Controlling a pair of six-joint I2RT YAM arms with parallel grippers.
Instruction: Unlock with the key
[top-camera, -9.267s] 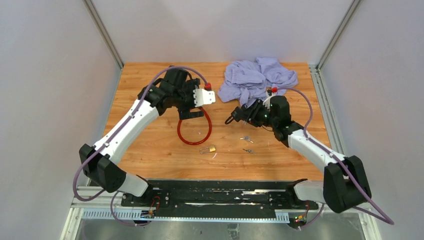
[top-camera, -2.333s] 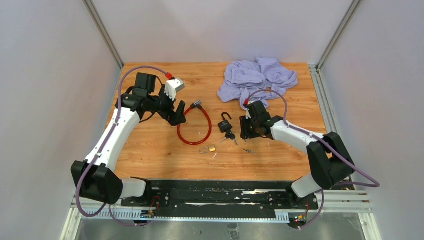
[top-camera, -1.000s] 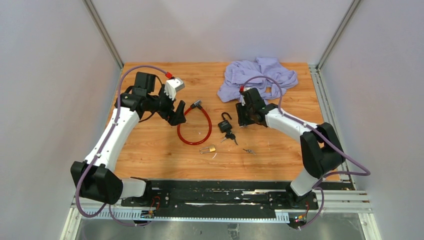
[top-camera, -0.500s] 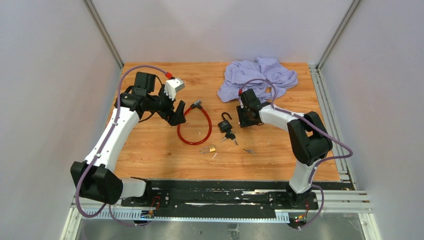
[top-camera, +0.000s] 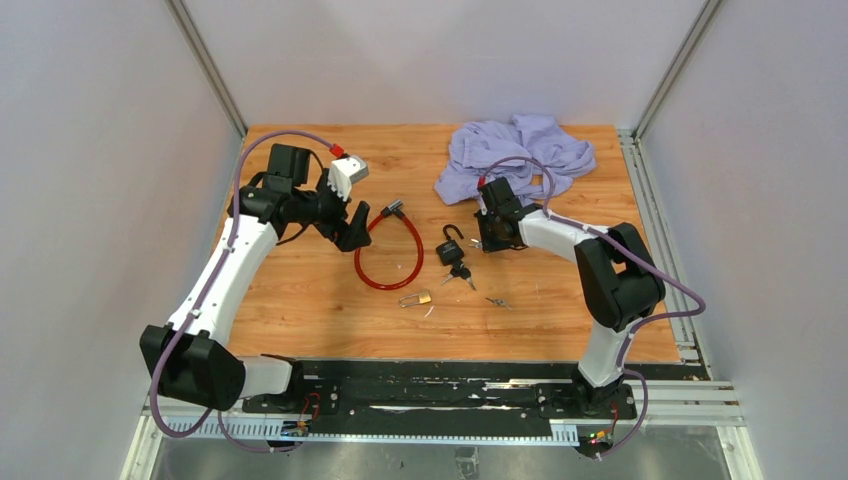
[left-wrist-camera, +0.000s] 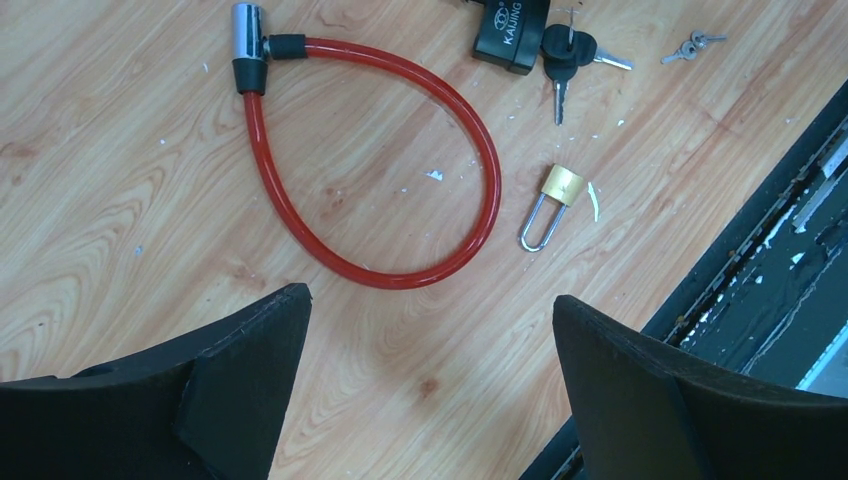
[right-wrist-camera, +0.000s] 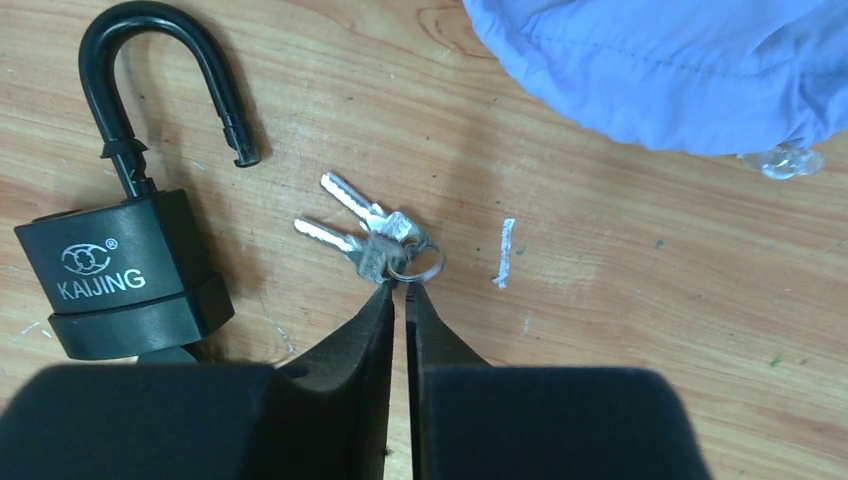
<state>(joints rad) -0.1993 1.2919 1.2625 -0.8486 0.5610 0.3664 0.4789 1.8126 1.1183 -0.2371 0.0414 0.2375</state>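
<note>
Black padlock (left-wrist-camera: 505, 35) partly beyond left wrist view

Overhead view spans the table (top-camera: 320, 320); both close, downward wrist views share the black padlock (right-wrist-camera: 120, 275).

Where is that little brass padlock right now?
In the top view, the small brass padlock lies just on the near side of the red cable lock and its loop, nearer to the arms' bases than the black padlock and to its left.

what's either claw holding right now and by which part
Right claw apparently pinches the small silver keys by their ring; left claw open and empty.
</note>
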